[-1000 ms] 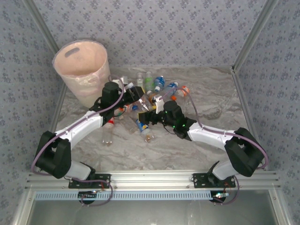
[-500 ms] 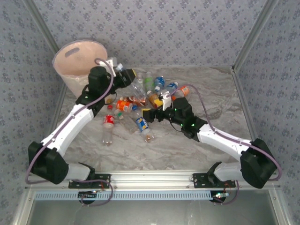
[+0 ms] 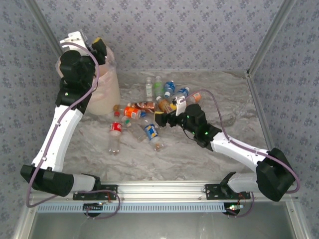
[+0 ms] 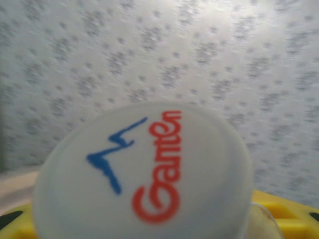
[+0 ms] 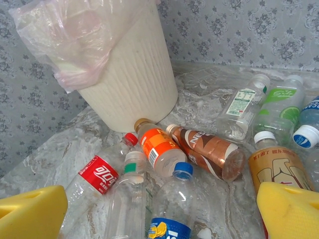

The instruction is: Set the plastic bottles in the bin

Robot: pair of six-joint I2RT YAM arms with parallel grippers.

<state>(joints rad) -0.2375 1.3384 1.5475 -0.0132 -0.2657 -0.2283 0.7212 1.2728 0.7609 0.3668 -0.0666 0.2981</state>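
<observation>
My left gripper [image 3: 99, 47] is raised over the rim of the pale pink bin [image 3: 102, 92] at the back left. It is shut on a clear bottle whose white cap [image 4: 144, 174], printed with red letters, sits right at the lens between the yellow pads [image 4: 284, 214]. My right gripper [image 3: 160, 119] hangs open above the bottle pile, its yellow pads [image 5: 30, 211] on either side of a blue-capped, blue-labelled bottle [image 5: 182, 209]. Near it lie a red-labelled bottle [image 5: 97, 174], an orange one [image 5: 159, 149], a brown one [image 5: 209, 152] and a clear green-banded one [image 5: 132, 199].
Several more bottles lie farther back: a white-labelled one [image 5: 241, 107], a green one [image 5: 279, 104], a blue one [image 5: 309, 124] and a tan one [image 5: 279, 167]. A thin pink liner bag [image 5: 75, 35] drapes over the bin's ribbed wall [image 5: 129, 84]. Patterned walls enclose the marble tabletop [image 3: 224, 114].
My left arm has swung up and left from the bottle pile to above the bin, carrying a bottle. My right gripper has risen a little and shifted slightly right and back.
</observation>
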